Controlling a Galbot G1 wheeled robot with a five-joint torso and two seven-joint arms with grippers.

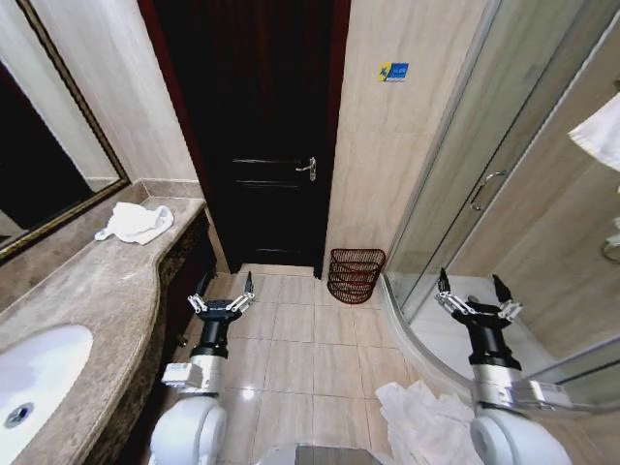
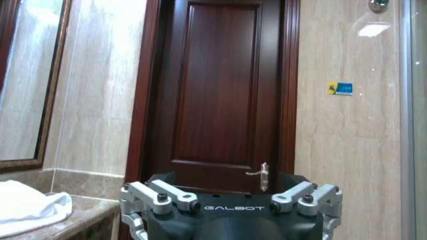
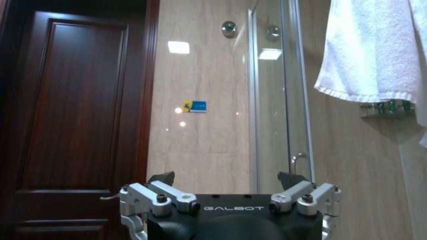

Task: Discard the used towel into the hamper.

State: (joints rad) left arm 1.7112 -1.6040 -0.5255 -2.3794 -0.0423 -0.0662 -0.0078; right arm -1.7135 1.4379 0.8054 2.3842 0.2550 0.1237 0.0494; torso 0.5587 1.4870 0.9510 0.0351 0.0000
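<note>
Task judged at its start: nothing has been grasped, and nothing can be made out inside the small round dark reddish-brown wire-ribbed hamper (image 1: 356, 275), which is seen on the tiled floor against the beige wall, between the dark wooden door (image 1: 262, 126) and the glass shower enclosure (image 1: 484, 184).

Which towel counts as the used one can't be told for sure. A crumpled white towel (image 1: 136, 223) is seen on the brown marble vanity counter (image 1: 87, 291), near the mirror and well apart from the hamper; it also appears in the left wrist view (image 2: 30, 212). A 2nd white cloth heap (image 1: 426, 421) lies on the floor beside the shower curb, near the right arm. A 3rd white towel (image 3: 370, 47) hangs inside the shower. Left to do: pick-up, carry, drop into hamper.

Left gripper (image 1: 224, 291) is held at about counter height, just beside the counter front, pointed fwd toward the door; fingers spread, empty. Right gripper (image 1: 473, 293) is held at similar height by the shower curb, also pointed fwd; fingers spread, nothing between them.
</note>
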